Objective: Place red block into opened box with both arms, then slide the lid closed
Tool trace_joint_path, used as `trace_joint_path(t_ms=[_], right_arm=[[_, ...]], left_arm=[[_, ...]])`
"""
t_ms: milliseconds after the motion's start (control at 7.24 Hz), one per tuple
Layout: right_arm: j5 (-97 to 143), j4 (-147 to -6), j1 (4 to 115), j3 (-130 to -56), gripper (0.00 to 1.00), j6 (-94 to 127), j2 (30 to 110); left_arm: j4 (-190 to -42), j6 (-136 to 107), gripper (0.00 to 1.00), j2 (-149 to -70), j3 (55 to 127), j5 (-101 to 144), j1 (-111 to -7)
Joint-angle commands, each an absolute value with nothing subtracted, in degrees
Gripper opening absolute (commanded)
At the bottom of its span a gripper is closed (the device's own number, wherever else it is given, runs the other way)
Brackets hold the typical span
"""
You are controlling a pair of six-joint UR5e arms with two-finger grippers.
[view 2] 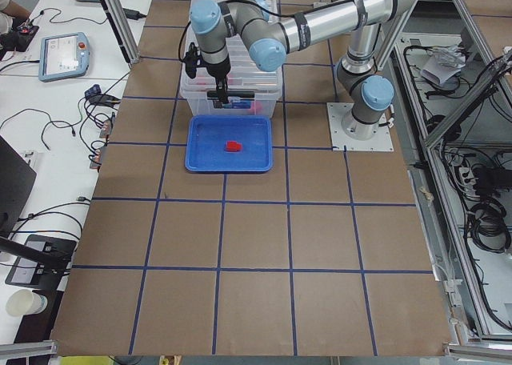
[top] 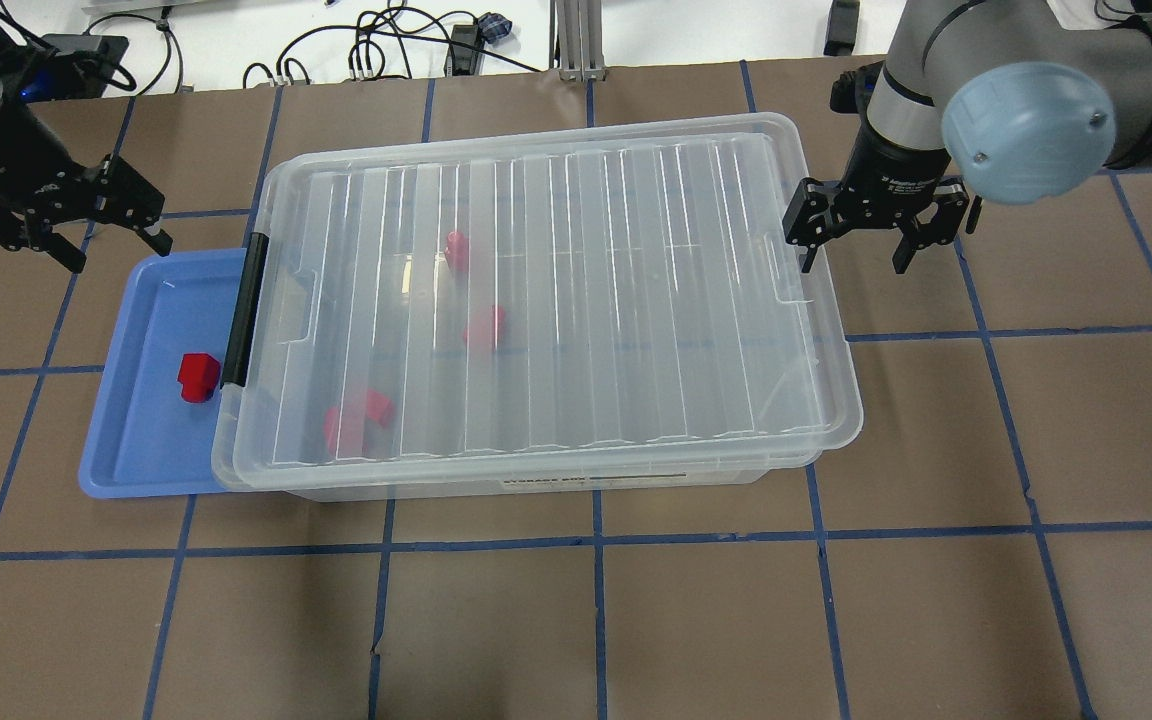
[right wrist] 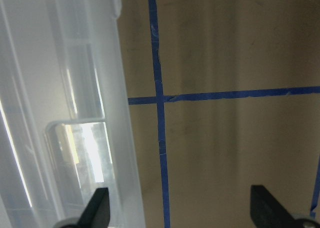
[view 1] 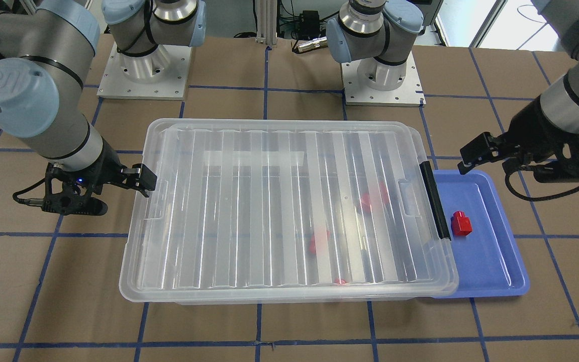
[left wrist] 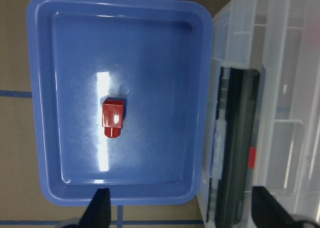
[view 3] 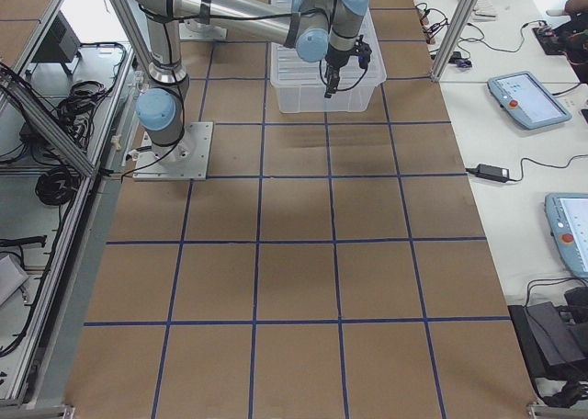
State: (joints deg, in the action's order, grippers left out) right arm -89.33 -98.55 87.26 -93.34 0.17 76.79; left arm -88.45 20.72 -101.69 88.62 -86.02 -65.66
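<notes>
One red block (top: pixel 198 376) (view 1: pixel 461 222) (left wrist: pixel 113 117) lies in the blue tray (top: pixel 136 440) (view 1: pixel 495 261), beside the box's black bar (top: pixel 244 310) (left wrist: pixel 240 138). The ribbed clear lid (top: pixel 586 300) (view 1: pixel 269 201) lies flat over the clear box (top: pixel 536 485), covering it. Through the lid I see three more red blocks (top: pixel 485 326). My left gripper (top: pixel 119 250) (view 1: pixel 485 163) (left wrist: pixel 185 213) hangs open and empty over the tray's far end. At the box's opposite short end my right gripper (top: pixel 856 262) (view 1: pixel 118 198) (right wrist: pixel 181 213) is open, one finger close to the lid's rim.
Brown paper with a blue tape grid covers the table. The two arm bases (view 1: pixel 143 70) (view 1: pixel 382 75) stand behind the box. Tablets and cables (view 2: pixel 64 53) lie on side tables beyond the table's edges.
</notes>
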Motion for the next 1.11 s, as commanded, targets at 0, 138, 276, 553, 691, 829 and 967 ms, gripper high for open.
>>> trace_joint_path(t_ms=[0, 138, 276, 553, 691, 829, 967], right_arm=[[-89.56, -98.88, 87.19, -93.34, 1.0, -0.26, 76.2], [-89.73, -98.88, 87.19, -93.08, 1.0, -0.35, 75.51], [-89.82, -98.96, 87.01, -92.82, 1.0, -0.44, 75.5], [-93.06, -99.14, 85.88, -92.81, 1.0, -1.05, 75.06], [-93.25, -99.23, 84.74, -92.81, 1.0, -1.05, 75.15], [-93.16, -99.49, 84.2, -92.73, 1.0, -1.49, 75.15], [-93.43, -99.49, 83.68, -92.46, 1.0, -2.28, 75.15]], left_arm=[[-77.53, 26.18, 1.0, -105.54, 93.49, -85.87, -61.79], [-70.3, 27.24, 1.0, -106.6, 97.08, -86.04, -61.61], [-66.83, 28.46, 1.0, -107.31, 99.73, -86.74, -61.09], [-61.62, 29.96, 1.0, -109.32, 103.52, -87.02, -59.77], [-58.04, 30.14, 1.0, -110.12, 105.71, -86.92, -59.77], [-54.61, 30.84, 1.0, -110.74, 107.56, -86.92, -59.77], [-53.28, 31.11, 1.0, -111.35, 108.45, -86.92, -59.77]])
